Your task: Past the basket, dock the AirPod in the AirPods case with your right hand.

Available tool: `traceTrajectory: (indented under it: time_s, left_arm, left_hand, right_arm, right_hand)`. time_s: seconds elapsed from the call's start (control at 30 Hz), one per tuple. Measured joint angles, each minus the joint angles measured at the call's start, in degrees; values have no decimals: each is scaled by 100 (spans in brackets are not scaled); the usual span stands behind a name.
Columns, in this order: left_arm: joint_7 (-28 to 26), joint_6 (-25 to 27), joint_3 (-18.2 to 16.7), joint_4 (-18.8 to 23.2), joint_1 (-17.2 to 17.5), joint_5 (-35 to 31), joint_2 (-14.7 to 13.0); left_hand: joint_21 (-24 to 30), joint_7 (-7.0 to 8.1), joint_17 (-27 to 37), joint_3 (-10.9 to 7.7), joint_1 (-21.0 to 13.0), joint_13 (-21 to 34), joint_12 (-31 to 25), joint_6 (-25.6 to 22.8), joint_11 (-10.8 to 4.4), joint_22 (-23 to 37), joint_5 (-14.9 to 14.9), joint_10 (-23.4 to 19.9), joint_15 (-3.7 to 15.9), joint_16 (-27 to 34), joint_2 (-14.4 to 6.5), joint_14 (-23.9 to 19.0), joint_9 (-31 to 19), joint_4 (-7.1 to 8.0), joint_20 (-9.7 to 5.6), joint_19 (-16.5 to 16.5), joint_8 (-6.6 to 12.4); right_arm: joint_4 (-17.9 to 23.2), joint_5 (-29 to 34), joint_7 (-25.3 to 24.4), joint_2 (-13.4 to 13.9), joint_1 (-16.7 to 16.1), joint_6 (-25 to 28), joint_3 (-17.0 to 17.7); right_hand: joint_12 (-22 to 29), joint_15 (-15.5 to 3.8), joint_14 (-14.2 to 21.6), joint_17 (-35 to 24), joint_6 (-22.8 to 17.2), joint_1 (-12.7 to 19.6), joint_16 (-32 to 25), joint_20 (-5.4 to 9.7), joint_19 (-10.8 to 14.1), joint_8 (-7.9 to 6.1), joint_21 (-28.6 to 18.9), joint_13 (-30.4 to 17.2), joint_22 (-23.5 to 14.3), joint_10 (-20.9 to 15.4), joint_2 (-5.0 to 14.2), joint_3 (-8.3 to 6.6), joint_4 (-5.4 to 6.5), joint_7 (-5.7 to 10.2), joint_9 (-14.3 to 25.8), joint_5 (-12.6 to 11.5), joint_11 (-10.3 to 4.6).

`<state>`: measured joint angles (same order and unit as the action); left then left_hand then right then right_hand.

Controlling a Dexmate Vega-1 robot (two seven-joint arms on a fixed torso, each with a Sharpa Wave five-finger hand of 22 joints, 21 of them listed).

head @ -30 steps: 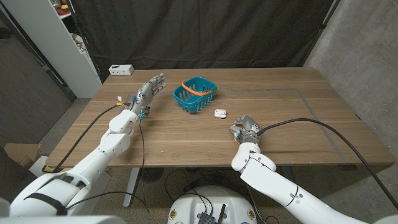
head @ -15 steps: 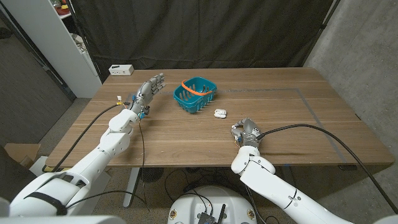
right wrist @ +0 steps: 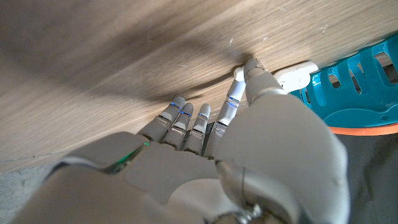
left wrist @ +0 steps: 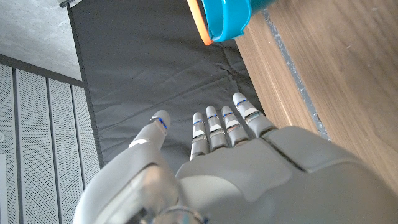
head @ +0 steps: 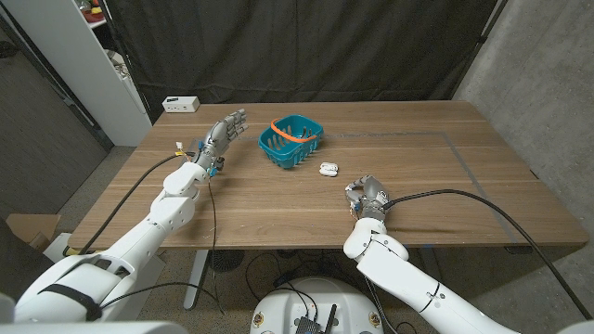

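While the right hand (head: 366,193) stands on the table with fingers curled and no visible load, the white AirPods case (head: 328,169) lies just beyond its fingertips, beside the teal basket (head: 291,142). The AirPod, tiny, light and likely slippery, cannot be made out; a fingertip pinch suits it.

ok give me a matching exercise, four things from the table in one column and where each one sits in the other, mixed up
Things:
1. basket
2. AirPods case
3. left hand
4. white box

Places:
A. far left corner of the table
B. just left of the basket, fingers spread
C. middle of the table, teal with an orange handle
D. between the basket and the right hand

Pairs: 1-C, 2-D, 3-B, 4-A
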<state>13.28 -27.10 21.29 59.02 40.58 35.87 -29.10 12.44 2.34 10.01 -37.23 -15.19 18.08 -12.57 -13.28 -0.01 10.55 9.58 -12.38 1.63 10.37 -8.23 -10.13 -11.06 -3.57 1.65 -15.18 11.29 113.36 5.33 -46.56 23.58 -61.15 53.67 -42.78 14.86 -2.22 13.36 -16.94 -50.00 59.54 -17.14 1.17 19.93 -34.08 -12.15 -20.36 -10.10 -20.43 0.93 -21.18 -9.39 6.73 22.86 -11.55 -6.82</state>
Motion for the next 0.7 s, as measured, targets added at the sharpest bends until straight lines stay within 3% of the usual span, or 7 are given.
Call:
traceTrajectory:
  time_s: [0.23, 0.7]
  left_arm:
    - [-16, 5, 2, 2, -1, -7, 2]
    - [-124, 49, -28, 240, 129, -19, -94]
  left_hand:
    - [0, 0, 0, 0, 0, 0, -44, 0, 0, 0, 0, 0, 0, 0, 0, 0, 0, 0, 0, 0, 0]
    - [0, 0, -1, 17, 0, -4, -45, 0, 0, -1, 0, 0, 0, 0, 0, 0, 0, -17, 0, 0, 0]
  right_arm:
    - [122, 64, 208, 311, 67, -272, -82]
    - [424, 220, 1282, 1110, 438, -842, -219]
  right_hand:
    - [21, -9, 105, -68, -62, 82, -89, 79, 139, -59, -22, -27, -9, -102, 33, 33, 32, 22, -30, 9, -48]
    - [89, -6, 306, -156, -100, 70, -216, 138, 239, -113, -27, -54, 8, -302, 114, 120, 71, 63, -83, 47, -138]
